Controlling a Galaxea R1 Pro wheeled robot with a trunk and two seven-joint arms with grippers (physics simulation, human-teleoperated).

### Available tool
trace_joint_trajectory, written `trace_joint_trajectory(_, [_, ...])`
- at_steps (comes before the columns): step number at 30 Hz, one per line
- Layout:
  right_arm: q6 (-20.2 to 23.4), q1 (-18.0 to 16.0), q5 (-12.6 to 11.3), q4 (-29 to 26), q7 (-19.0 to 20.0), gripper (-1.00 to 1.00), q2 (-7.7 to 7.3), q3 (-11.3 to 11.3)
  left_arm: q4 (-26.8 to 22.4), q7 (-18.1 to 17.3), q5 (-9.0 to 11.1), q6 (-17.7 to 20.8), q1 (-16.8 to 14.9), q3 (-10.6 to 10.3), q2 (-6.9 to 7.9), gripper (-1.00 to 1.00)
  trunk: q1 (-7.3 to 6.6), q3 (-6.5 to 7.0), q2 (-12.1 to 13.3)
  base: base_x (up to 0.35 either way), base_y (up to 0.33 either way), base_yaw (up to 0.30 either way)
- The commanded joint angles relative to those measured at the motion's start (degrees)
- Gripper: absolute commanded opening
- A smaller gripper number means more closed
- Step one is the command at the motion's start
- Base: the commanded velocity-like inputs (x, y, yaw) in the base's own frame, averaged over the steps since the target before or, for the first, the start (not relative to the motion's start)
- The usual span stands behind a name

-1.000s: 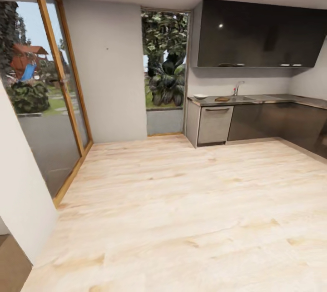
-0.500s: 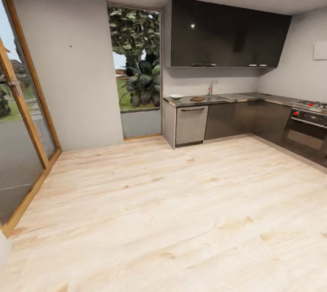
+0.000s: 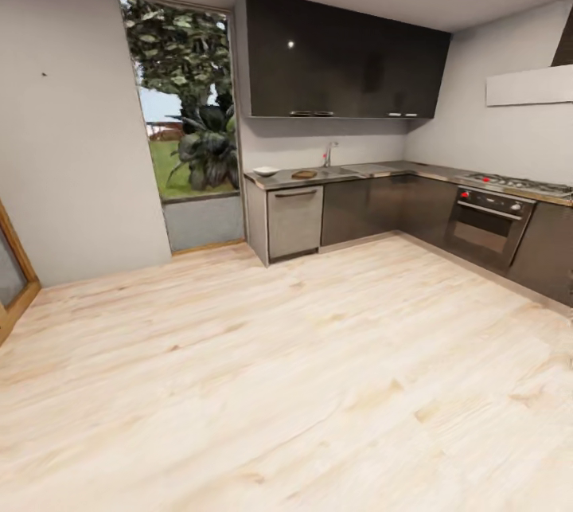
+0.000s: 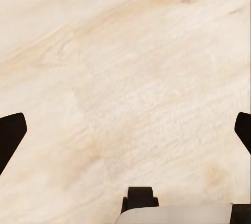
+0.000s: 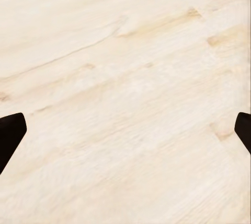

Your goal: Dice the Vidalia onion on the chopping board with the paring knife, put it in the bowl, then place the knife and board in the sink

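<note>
Both grippers were spread wide and held nothing: the left gripper [image 4: 125, 135] showed its two dark fingertips at opposite edges of the left wrist view, with pale wood-plank floor [image 4: 130, 67] between them, and the right gripper [image 5: 125, 130] showed the same in the right wrist view, likewise above bare planks.

From the head view, the robot stood well back from the work area, with a broad stretch of floor between it and the dark cabinets. The long grey brushed-steel countertop [image 3: 382, 170] ran along the far wall and turned the corner toward a built-in oven with red knobs [image 3: 485, 223]. At its near end sat the shallow white bowl [image 3: 266, 171], and just beside it the brown wooden chopping board [image 3: 304, 174]. Further along, the tall curved chrome tap [image 3: 327, 154] marked the stainless-steel sink [image 3: 344, 170]. The onion and the paring knife were too small to make out at this range.

Assessment: no step of the task appeared begun. The board remained on the counter and not in the sink. The approach, retrieval of the onion, dicing, transfer to the bowl, and deposit of knife and board all remained outstanding.
</note>
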Motion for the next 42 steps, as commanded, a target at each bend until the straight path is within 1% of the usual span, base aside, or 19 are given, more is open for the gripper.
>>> trace_joint_trajectory(1, [-0.17, -0.04, 0.02, 0.05, -0.17, 1.0, 0.02, 0.07, -0.09, 0.03, -0.03, -0.08, 0.02, -0.02, 0.01, 1.0, 0.03, -0.05, -0.02, 0.268, -0.233, -0.101])
trace_joint_trajectory(42, [-0.26, -0.04, 0.11, 0.05, -0.24, 1.0, 0.16, 0.07, -0.09, 0.03, -0.03, -0.08, 0.02, -0.02, 0.01, 1.0, 0.03, -0.05, -0.02, 0.265, -0.235, -0.004])
